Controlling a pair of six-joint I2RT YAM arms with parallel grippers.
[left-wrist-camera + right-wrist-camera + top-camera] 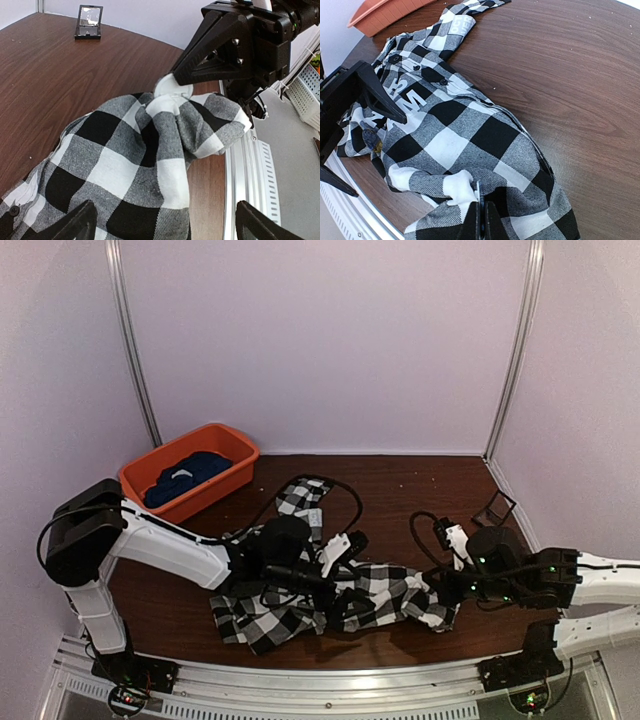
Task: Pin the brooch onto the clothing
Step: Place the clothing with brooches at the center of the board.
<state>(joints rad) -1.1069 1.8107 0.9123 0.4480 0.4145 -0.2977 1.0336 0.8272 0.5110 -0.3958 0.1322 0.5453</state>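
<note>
Table (pixel 400 480): brown wood, with the arms' bases along its near edge.
Shirt (pixel 390 595): black-and-white checked and crumpled, it lies on the near middle of the table and runs from the left arm's reach to the right arm's. Its white block letters (pixel 395 97) are on the left part.
Orange bin (pixel 200 495): at the far left, close to the shirt.
Navy garment (pixel 185 475): bundled inside the bin.
Left gripper (pixel 167 225): fingers spread wide with nothing between them, low over the shirt's middle.
Right gripper (pixel 480 205): fingers pressed together on a raised fold at the shirt's right end.
Black frame (pixel 493 508): small, far right by the wall, clear of the cloth.
Brooch (pixel 370 139): a small dark oval with a yellowish glint, on the shirt's near-left part just beside a left finger. Cannot tell whether it is fastened.
</note>
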